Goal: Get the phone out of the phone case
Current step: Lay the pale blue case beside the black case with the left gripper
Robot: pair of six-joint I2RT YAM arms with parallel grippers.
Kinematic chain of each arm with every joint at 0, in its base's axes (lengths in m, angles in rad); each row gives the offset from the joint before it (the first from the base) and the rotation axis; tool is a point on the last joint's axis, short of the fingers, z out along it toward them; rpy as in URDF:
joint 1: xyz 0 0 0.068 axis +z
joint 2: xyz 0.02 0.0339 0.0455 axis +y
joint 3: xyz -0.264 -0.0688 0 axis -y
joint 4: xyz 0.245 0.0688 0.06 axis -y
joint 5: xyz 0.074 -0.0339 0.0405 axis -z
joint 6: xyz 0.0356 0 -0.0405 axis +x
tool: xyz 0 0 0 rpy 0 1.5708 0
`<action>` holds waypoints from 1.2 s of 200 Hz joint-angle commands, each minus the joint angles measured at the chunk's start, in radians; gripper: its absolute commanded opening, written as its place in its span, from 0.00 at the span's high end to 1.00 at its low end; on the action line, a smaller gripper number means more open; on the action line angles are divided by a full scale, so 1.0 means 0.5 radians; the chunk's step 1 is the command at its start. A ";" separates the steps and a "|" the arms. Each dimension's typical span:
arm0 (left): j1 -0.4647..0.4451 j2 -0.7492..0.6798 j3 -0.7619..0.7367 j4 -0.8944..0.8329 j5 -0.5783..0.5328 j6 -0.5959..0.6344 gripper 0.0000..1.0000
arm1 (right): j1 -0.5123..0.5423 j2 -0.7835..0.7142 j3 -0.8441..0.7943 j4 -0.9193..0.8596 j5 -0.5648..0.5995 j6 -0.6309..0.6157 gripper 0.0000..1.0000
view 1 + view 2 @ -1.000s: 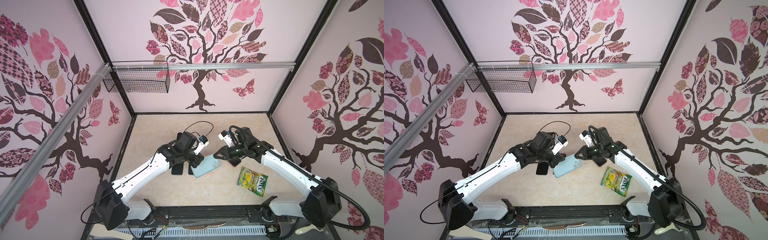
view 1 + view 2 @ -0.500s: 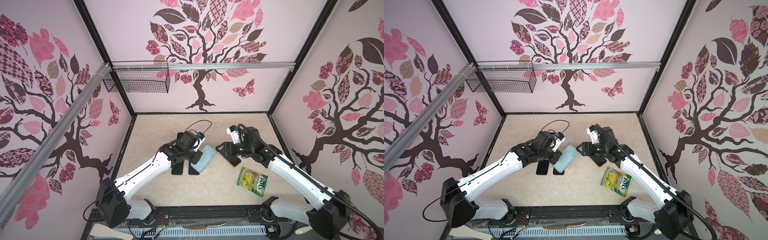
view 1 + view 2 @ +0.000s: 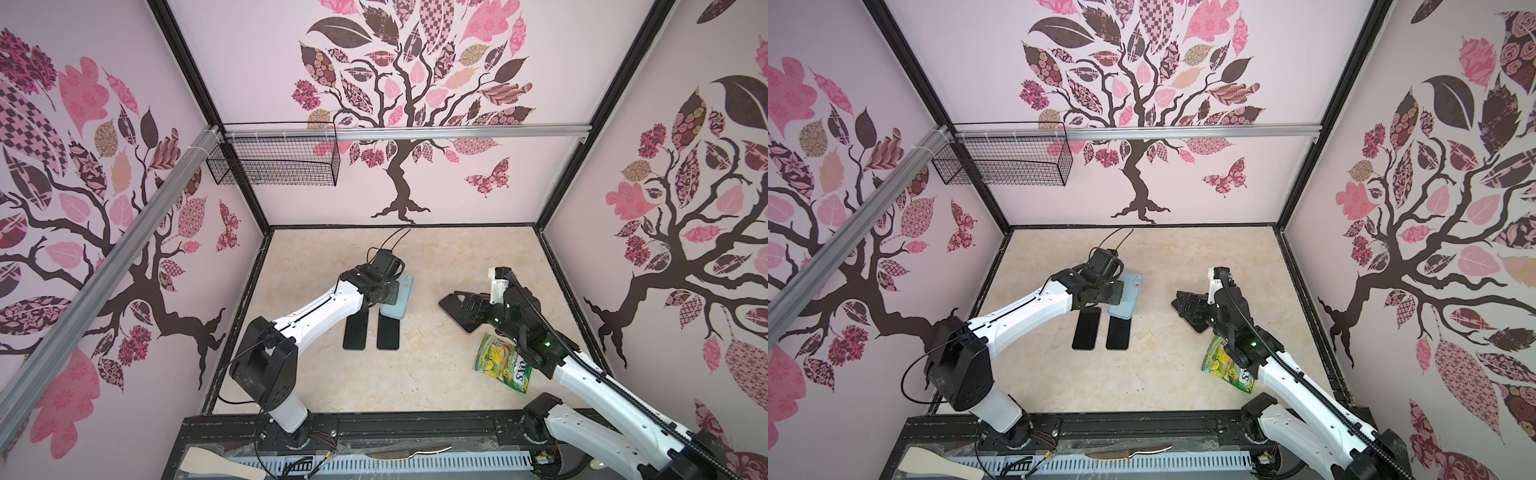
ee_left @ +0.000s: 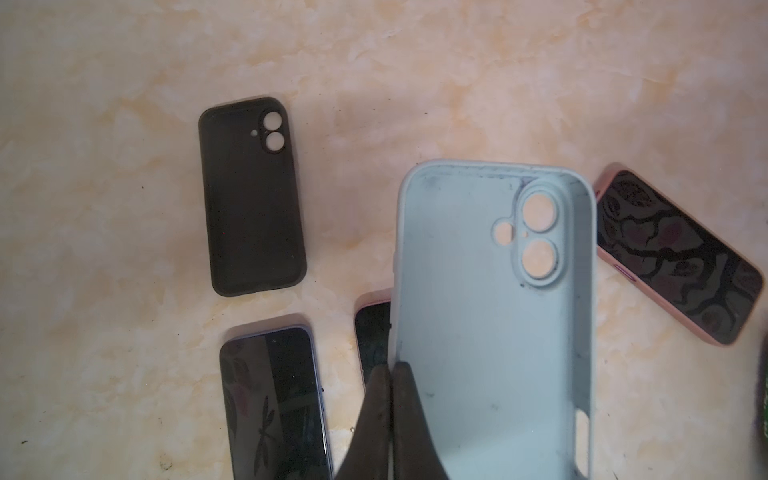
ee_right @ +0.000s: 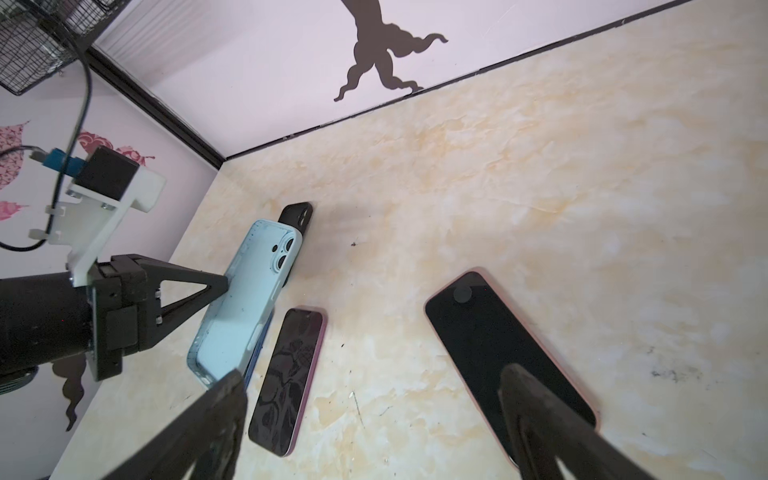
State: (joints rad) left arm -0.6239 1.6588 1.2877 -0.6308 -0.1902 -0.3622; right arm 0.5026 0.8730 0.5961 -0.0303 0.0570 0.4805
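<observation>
Phone point(image 5: 478, 332) lies screen up on desk point(image 3: 457, 257), under right tool point(image 5: 372, 374), jaws spread wide, gripping nothing. Farther back, left tool point(image 4: 390, 368) clenched on side wall of empty light-blue case point(image 4: 490, 332), held tilted. Black case point(image 4: 249, 199) flat beyond.

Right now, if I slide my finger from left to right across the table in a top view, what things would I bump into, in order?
first dark phone → second dark phone → tilted phone → snack packet. I skipped the blue case because it overlaps the second dark phone.
</observation>
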 commanded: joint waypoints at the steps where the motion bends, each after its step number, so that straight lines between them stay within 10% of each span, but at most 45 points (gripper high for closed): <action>1: 0.061 0.089 0.092 0.109 -0.016 -0.152 1.00 | 0.001 -0.018 0.006 0.178 0.063 -0.110 0.00; 114: 0.203 0.687 0.510 0.157 0.076 -0.165 1.00 | -0.109 0.468 0.087 0.491 -0.436 -0.265 0.01; 240: 0.321 1.007 0.787 0.079 0.125 -0.075 1.00 | -0.111 0.527 0.090 0.466 -0.491 -0.264 0.01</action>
State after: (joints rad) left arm -0.4679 2.1342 1.6222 -0.5728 -0.1280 -0.4202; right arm 0.4503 1.1210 0.5884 0.1883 -0.1749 0.3584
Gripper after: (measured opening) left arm 0.047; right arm 0.995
